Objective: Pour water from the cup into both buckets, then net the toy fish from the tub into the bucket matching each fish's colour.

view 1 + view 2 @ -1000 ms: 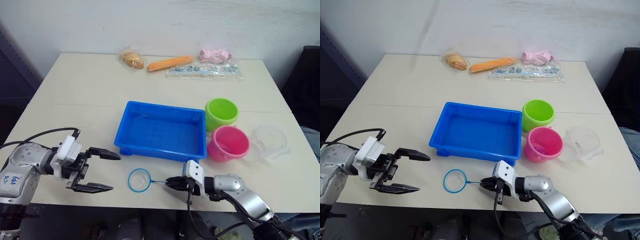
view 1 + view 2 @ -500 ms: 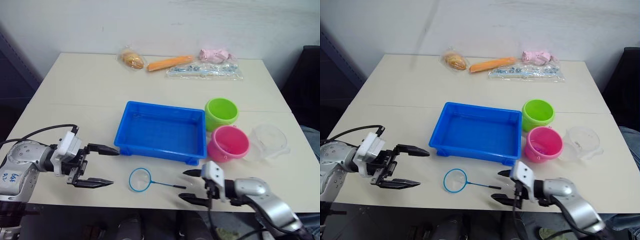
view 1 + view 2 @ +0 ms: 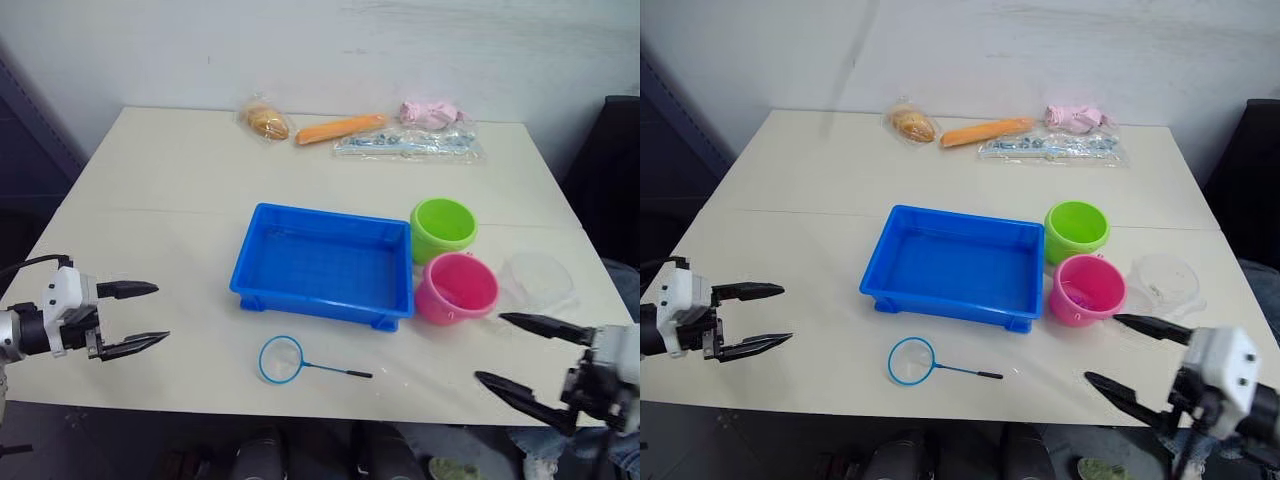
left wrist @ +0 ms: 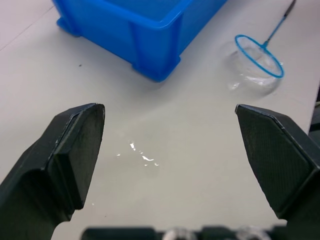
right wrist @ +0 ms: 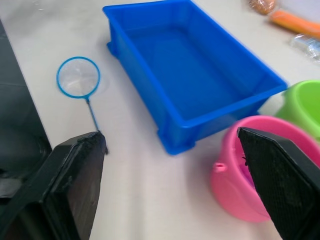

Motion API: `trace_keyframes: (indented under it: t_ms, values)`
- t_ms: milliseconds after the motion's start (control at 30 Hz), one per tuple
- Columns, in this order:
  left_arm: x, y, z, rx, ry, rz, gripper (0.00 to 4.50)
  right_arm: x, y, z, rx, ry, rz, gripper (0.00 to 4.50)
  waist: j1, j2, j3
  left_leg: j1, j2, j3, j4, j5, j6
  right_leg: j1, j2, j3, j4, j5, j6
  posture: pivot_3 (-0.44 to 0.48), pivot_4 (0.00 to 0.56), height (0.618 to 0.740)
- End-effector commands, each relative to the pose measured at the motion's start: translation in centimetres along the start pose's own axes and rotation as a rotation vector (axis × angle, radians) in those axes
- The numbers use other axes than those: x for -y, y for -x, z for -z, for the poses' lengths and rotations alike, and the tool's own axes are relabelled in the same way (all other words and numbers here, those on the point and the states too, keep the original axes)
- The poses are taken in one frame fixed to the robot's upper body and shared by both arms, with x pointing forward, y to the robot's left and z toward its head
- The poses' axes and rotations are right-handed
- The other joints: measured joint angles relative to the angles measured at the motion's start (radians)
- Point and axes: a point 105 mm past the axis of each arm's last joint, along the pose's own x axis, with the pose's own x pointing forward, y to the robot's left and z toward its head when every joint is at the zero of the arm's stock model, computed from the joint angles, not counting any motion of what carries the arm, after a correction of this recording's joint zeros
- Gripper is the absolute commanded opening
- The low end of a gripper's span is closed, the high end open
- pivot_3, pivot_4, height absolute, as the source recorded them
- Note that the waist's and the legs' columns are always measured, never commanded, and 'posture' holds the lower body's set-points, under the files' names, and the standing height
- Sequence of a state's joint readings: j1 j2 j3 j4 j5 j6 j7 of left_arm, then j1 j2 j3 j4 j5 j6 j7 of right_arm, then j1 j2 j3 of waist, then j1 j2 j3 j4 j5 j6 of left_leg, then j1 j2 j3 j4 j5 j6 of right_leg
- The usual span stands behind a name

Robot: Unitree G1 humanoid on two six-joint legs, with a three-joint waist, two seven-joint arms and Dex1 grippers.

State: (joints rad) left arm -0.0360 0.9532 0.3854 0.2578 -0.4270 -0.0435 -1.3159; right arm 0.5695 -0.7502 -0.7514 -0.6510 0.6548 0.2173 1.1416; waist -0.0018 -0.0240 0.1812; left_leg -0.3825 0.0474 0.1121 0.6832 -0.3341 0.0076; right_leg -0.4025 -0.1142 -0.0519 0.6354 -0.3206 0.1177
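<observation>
The blue tub point(image 3: 322, 268) sits mid-table with a bare floor; the toy fish are out of view. To its right stand the lime green bucket point(image 3: 443, 228) and the pink bucket point(image 3: 458, 288), with the clear cup point(image 3: 540, 282) further right. The net point(image 3: 281, 360) lies flat in front of the tub, its black handle pointing right. My right gripper point(image 3: 489, 348) is open and empty at the front right, well apart from the handle. My left gripper point(image 3: 162, 312) is open and empty at the front left, far from the tub.
Along the back of the table lie a bagged bun point(image 3: 266, 120), an orange carrot point(image 3: 340, 127), a pink item point(image 3: 430, 110) and a clear packet point(image 3: 410, 145). The front table edge point(image 3: 320, 410) runs just below the net.
My right gripper opened, let go of the net handle and drew back to the right. The net now lies free on the table. My left gripper pulled back to the left.
</observation>
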Motion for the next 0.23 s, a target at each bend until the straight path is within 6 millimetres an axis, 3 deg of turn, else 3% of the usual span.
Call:
trace_keyframes:
  t_ms: [33,233]
  values:
    - [-0.34,-0.18,0.75,-0.008,-0.014,-0.033,4.50,1.63,2.17,0.51,-0.062,0.129,0.029,4.46,0.000,0.000,0.000,0.001,0.000,0.000,0.000,0.000,0.000,0.002,0.000,0.000,-0.001,0.000,0.000,0.000,0.150,0.740]
    - [-0.38,-0.85,0.93,0.017,-0.010,-0.048,4.50,2.16,1.38,0.86,-0.026,0.141,0.032,4.46,-0.003,0.001,0.000,0.012,0.002,0.001,-0.003,-0.005,0.001,0.011,0.000,0.001,-0.005,0.000,0.000,0.000,0.150,0.740]
